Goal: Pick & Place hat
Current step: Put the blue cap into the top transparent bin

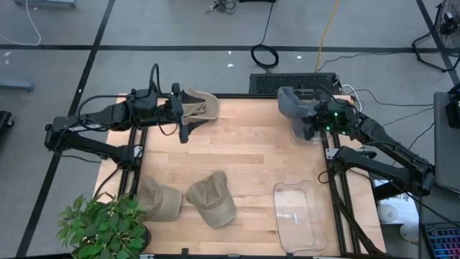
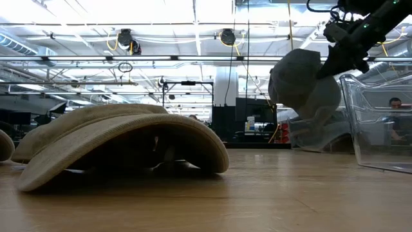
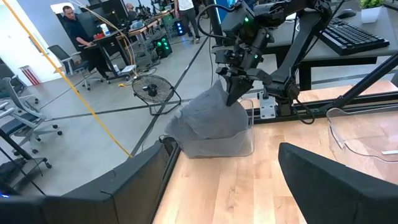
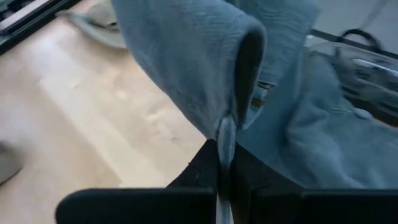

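Observation:
A grey hat (image 1: pixel 291 103) hangs from my right gripper (image 1: pixel 314 119) at the table's far right corner. It is above a clear bin (image 3: pixel 244 144) that holds another grey hat (image 4: pixel 329 140). My right gripper is shut on the hanging hat. My left gripper (image 1: pixel 183 116) is open at the far left, beside a tan hat (image 1: pixel 201 106) lying at the table's far edge. Its wrist view shows nothing between its fingers. Two more tan hats (image 1: pixel 159 201) (image 1: pixel 213 200) rest on the table near the front edge. My right gripper pinches a fold of the grey hat's cloth (image 4: pixel 225 132) between its two fingers (image 4: pixel 205 165). The hat (image 2: pixel 302 80) is lifted clear of the table and hangs beside and below the fingers, above the clear bin.
A second clear container (image 1: pixel 298 216) stands at the near right. A potted plant (image 1: pixel 104 229) sits at the near left corner. Bare wood lies in the table's middle. A keyboard (image 1: pixel 291 80) lies beyond the far edge. People sit at desks in the room behind.

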